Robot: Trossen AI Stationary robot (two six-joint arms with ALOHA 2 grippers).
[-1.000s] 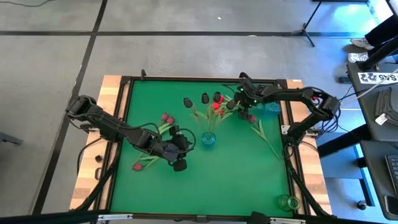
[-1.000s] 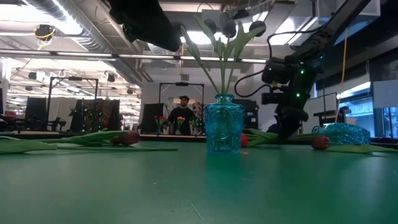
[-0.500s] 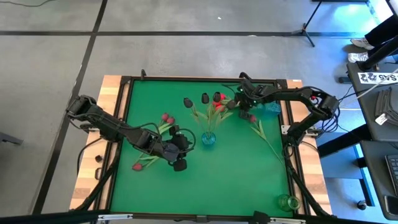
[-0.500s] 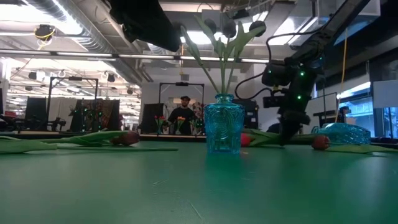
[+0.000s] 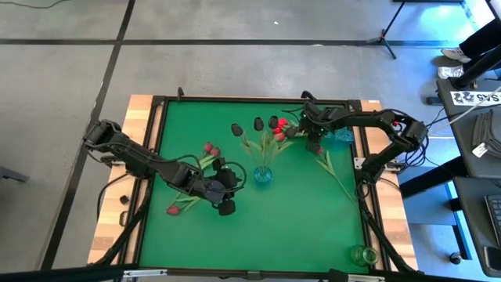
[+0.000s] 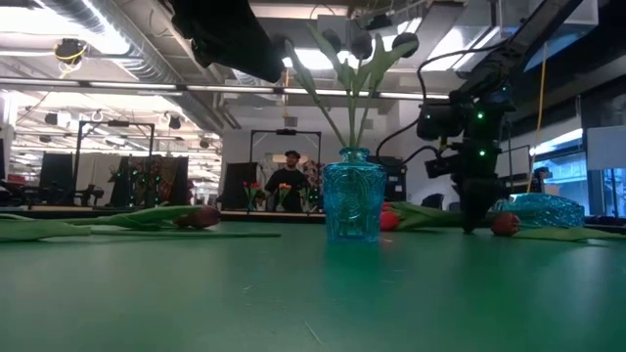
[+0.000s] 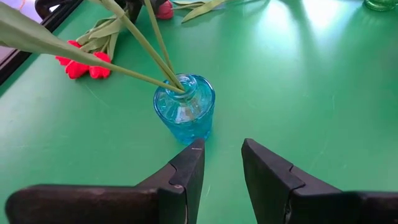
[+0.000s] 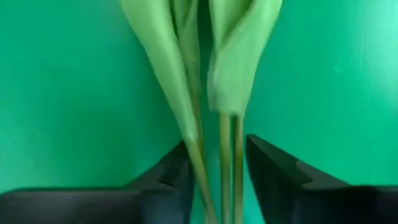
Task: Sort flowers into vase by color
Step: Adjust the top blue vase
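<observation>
Since a second ago: right gripper (image 8: 217, 180) shifted sideways; fingers straddle several green stems (image 8: 229, 162), unclamped. Left gripper (image 7: 217, 168): fingers apart, empty, near blue vase (image 7: 185, 107). Risk: closing grabs several stems.

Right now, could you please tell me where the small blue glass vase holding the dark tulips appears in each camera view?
High view: blue glass vase at mat centre.
Low view: vase centre, upright.
Left wrist view: vase just ahead of the fingers.
Right wrist view: not in it.
Shared landmark: green mat.
</observation>
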